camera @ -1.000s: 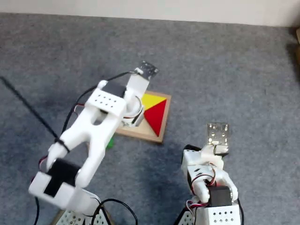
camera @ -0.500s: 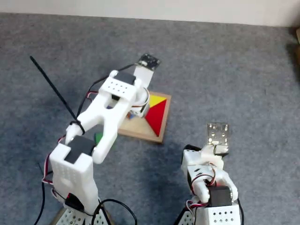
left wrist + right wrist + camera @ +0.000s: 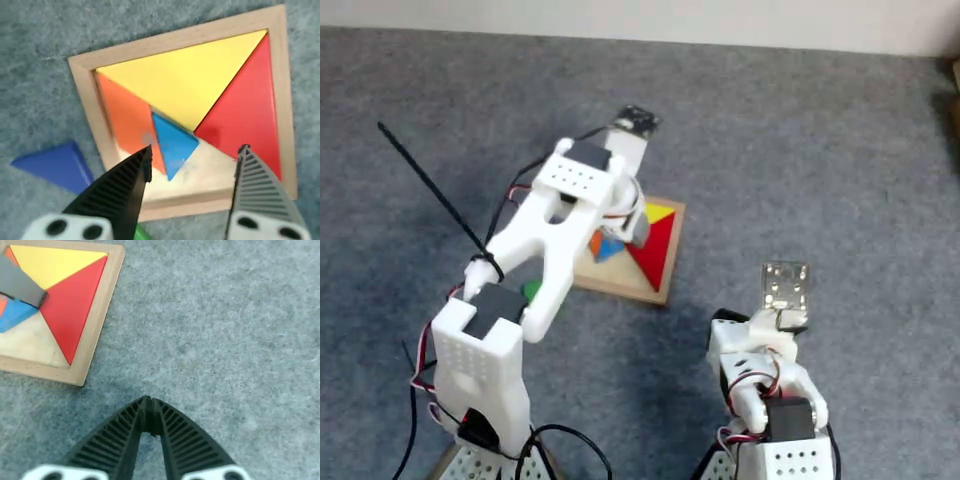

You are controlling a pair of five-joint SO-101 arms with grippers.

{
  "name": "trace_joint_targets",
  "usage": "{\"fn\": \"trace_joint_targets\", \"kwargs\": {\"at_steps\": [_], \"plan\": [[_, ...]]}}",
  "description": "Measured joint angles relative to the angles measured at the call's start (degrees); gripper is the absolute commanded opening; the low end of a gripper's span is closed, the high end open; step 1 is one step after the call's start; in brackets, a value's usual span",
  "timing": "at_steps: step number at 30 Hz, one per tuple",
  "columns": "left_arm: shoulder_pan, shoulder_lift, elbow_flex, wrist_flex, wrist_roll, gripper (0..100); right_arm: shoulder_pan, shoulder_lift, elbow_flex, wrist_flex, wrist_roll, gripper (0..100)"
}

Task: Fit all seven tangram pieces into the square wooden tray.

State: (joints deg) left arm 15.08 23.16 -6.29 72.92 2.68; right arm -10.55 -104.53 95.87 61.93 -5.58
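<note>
Four pieces sit in the tray (image 3: 180, 37): yellow (image 3: 185, 80) along one edge, red (image 3: 245, 120) along the next, orange (image 3: 127, 117) against the opposite side and a small blue triangle (image 3: 172, 142) at the centre, with bare wood along the remaining edge. The left arm stretches out over it, and the left gripper (image 3: 195, 150) hangs above that bare patch with fingers spread. A dark blue triangle (image 3: 55, 165) and a green piece (image 3: 531, 291) lie on the carpet (image 3: 800, 150) just outside the rim. The right gripper (image 3: 149, 402), fingers pressed together, hangs over open carpet well off the tray's red side, its arm folded back.

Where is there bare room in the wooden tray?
Bare wood lies between the light blue triangle, the red triangle and the tray rim, under the open left end effector. The yellow triangle and orange piece fill the rest.
</note>
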Motion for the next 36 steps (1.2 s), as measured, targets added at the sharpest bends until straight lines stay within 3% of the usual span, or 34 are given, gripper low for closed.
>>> {"fn": "trace_joint_targets", "kwargs": {"at_steps": [7, 36], "plan": [[-2.8, 0.3, -2.0, 3.1, 0.4, 19, 1.6, 0.0, 0.0, 0.0, 0.0, 0.5], [-5.6, 10.9, -10.9, 0.2, -3.9, 19, 2.1, 0.0, 0.0, 0.0, 0.0, 0.5]]}}
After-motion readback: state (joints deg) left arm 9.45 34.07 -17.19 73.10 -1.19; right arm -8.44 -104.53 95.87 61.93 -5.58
